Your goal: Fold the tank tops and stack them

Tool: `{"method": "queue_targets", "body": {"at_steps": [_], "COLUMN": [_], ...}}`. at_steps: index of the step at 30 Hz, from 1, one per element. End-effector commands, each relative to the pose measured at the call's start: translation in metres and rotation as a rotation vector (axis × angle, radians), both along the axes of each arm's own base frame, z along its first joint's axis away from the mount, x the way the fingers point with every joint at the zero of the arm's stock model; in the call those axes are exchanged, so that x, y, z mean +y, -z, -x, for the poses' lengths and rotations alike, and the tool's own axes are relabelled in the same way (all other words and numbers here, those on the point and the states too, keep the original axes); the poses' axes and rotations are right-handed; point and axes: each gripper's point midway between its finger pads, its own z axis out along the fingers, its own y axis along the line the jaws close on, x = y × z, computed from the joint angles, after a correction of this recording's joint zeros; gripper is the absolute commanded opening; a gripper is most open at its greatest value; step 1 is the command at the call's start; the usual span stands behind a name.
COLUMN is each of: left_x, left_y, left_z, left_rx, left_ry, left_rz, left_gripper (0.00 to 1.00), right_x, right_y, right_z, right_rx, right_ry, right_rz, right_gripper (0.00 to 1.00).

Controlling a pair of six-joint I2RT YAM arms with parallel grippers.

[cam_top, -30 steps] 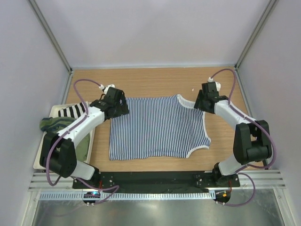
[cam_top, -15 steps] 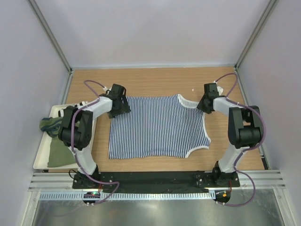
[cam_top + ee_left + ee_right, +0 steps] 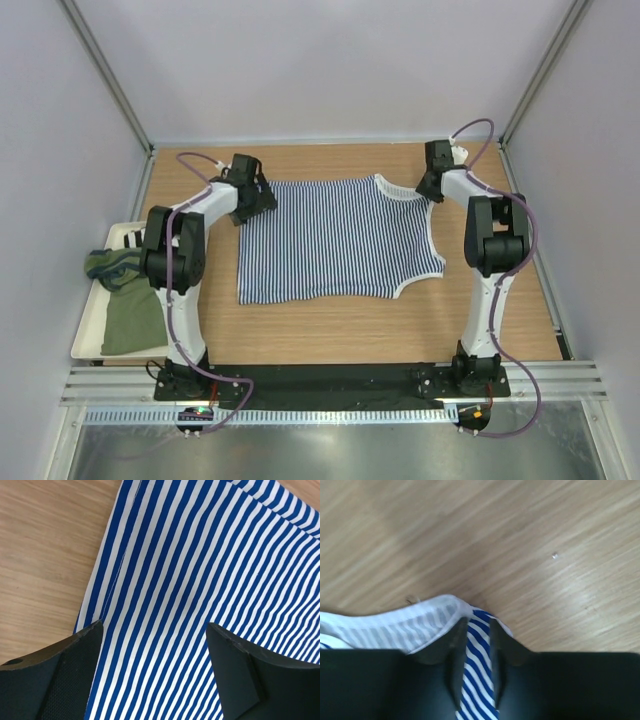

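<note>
From above, my left claw [image 3: 258, 198] sat released at the far left corner of the striped tank top [image 3: 335, 240], and my right claw [image 3: 425, 188] was at its far right shoulder. The top lay flat and smooth on the wooden tabletop [image 3: 500, 310]. It was thin navy-and-white striped cloth with white trim [image 3: 412, 290] curving round the armhole. The olive tank top [image 3: 135, 318] lay soft and rumpled in the white tray [image 3: 84, 330] at the tabletop's left edge. A second before, the striped top had lain nearer my bases; now its near hem was further out, and both my arms reached further across.

Through my left wrist camera, my left claw [image 3: 155, 627] stood wide apart over the striped tank top [image 3: 200, 555], gripping nothing. One matte black finger [image 3: 55, 675] was near the stitched side hem, the other well in over the stripes. Pale woodgrain tabletop [image 3: 40, 545] showed beside the hem. I could not tell whether the fingers touched the cloth.

Through my right wrist camera, my right claw [image 3: 477, 630] was slightly open over the striped tank top [image 3: 477, 680]. A narrow band of blue stripes showed between the dark fingers [image 3: 440, 652]. The white trim [image 3: 395, 625], a ribbed, folded band, bulged out to one side over the tabletop [image 3: 520, 540].
</note>
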Motion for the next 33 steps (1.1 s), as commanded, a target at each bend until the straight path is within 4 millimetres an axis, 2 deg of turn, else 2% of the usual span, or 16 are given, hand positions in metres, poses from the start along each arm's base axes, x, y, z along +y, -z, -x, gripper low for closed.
{"method": "queue_targets", "body": {"at_steps": [1, 3, 4, 5, 7, 8, 9, 10, 11, 13, 15, 16, 22, 25, 28, 33], "left_x": [-0.010, -0.013, -0.012, -0.014, -0.010, -0.007, -0.006, -0.002, 0.002, 0.013, 0.026, 0.032, 0.030, 0.030, 0.031, 0.035], "left_y": [-0.021, -0.039, -0.036, -0.067, -0.068, -0.093, -0.102, -0.088, -0.111, -0.088, -0.100, -0.085, -0.081, -0.077, -0.076, -0.072], "left_z": [-0.015, -0.013, -0.004, 0.000, 0.025, 0.033, 0.044, 0.065, 0.077, 0.112, 0.132, 0.149, 0.196, 0.210, 0.217, 0.224], "left_rx": [-0.058, -0.101, -0.110, -0.179, -0.187, -0.245, -0.262, -0.229, -0.291, -0.243, -0.302, -0.276, -0.235, -0.200, -0.188, -0.175], "left_ry": [0.014, 0.025, 0.021, 0.022, 0.011, 0.005, 0.005, 0.004, -0.001, -0.043, -0.102, -0.119, -0.084, -0.078, -0.084, -0.098], "left_rz": [0.063, 0.087, 0.095, 0.121, 0.129, 0.132, 0.134, 0.123, 0.134, 0.128, 0.133, 0.123, 0.180, 0.189, 0.193, 0.181], "left_gripper": [0.86, 0.88, 0.89, 0.90, 0.91, 0.92, 0.92, 0.93, 0.95, 1.00, 1.00, 1.00, 1.00, 1.00, 1.00, 1.00], "right_x": [0.000, 0.002, 0.003, 0.004, 0.004, 0.004, 0.003, -0.001, -0.011, -0.018, -0.003, 0.002, 0.006, 0.015, 0.019, 0.006], "right_y": [-0.054, -0.077, -0.068, -0.098, -0.092, -0.120, -0.122, -0.112, -0.129, -0.111, -0.115, -0.096, -0.060, -0.044, -0.035, -0.017], "right_z": [-0.016, -0.011, 0.005, 0.012, 0.041, 0.053, 0.066, 0.086, 0.100, 0.132, 0.146, 0.162, 0.216, 0.227, 0.228, 0.230], "right_rx": [-0.081, -0.145, -0.120, -0.188, -0.162, -0.218, -0.214, -0.191, -0.237, -0.178, -0.195, -0.155, -0.083, -0.049, -0.023, 0.042], "right_ry": [-0.021, -0.025, -0.024, -0.017, -0.004, 0.001, 0.011, 0.048, 0.108, 0.157, 0.081, 0.063, 0.124, 0.122, 0.124, 0.182], "right_rz": [0.014, -0.004, -0.015, -0.035, -0.050, -0.059, -0.064, -0.072, -0.054, -0.066, -0.146, -0.165, -0.228, -0.281, -0.304, -0.243], "right_gripper": [0.38, 0.47, 0.48, 0.50, 0.54, 0.71, 0.74, 0.93, 1.00, 1.00, 1.00, 0.98, 0.59, 0.55, 0.63, 0.63]}}
